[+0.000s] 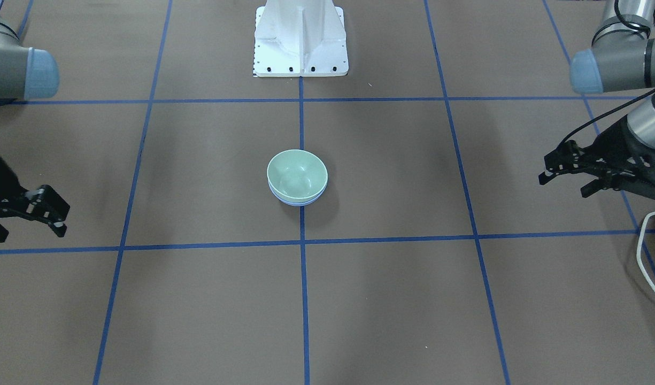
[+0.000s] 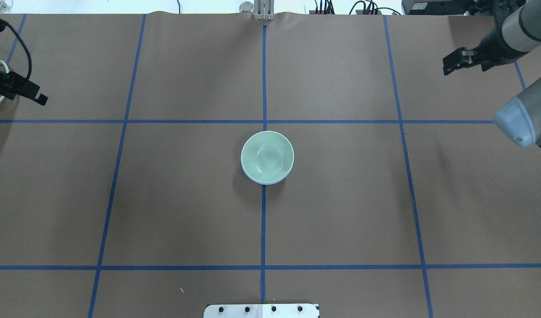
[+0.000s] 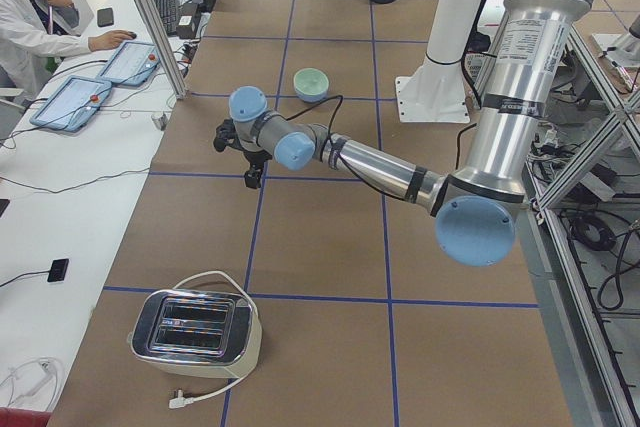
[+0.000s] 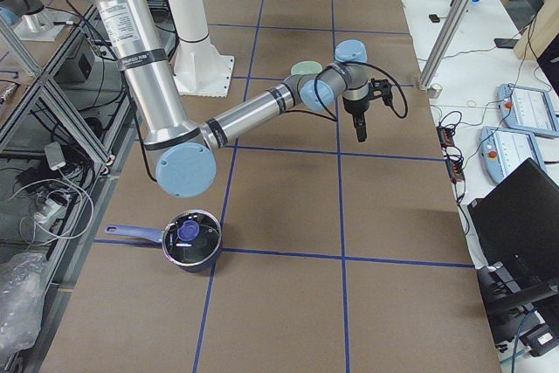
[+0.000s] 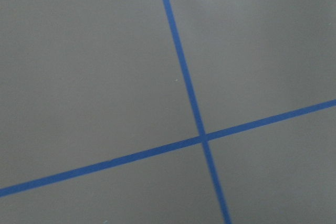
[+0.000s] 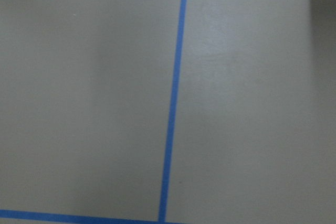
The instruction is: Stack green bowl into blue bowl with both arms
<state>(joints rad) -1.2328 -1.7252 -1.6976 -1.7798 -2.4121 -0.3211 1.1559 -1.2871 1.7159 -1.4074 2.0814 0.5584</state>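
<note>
The green bowl (image 1: 297,174) sits nested inside the blue bowl (image 1: 298,202) at the table's middle, on the centre tape line; only a thin blue rim shows under it. In the overhead view the green bowl (image 2: 267,155) covers all but a sliver of the blue bowl (image 2: 262,181). My left gripper (image 1: 564,186) hovers open and empty far off at the table's side. My right gripper (image 1: 29,232) is open and empty at the opposite side. Both are well away from the bowls. The wrist views show only brown table and blue tape.
The white robot base (image 1: 300,40) stands behind the bowls. A toaster (image 3: 195,332) with a white cable lies at the table's left end. A dark pot with a lid (image 4: 192,238) stands at the right end. An operator (image 3: 30,17) sits beside the table.
</note>
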